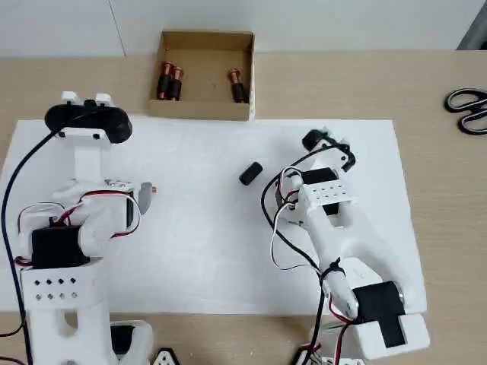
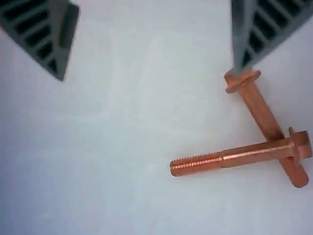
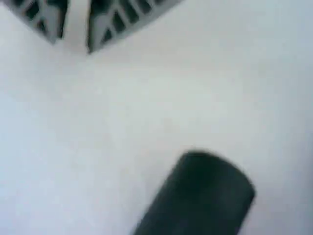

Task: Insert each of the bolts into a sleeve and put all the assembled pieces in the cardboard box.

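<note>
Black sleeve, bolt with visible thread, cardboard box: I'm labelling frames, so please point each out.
black sleeve (image 1: pixel 250 173), high view, middle of its body.
bolt with visible thread (image 2: pixel 239 157), left wrist view, smooth shank.
cardboard box (image 1: pixel 202 111), high view, near wall.

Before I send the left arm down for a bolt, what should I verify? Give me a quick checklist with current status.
1. Left gripper open and empty: ok, fingers wide apart, nothing between them.
2. Bolts separated: not ok, one bolt lies crossed with a second bolt, touching.
3. Sleeve free: ok, it lies alone on the white sheet.
4. Right gripper on the sleeve: not ok, apart from it.
5. Cardboard box has room: ok, three assembled pieces inside, floor space left.
</note>
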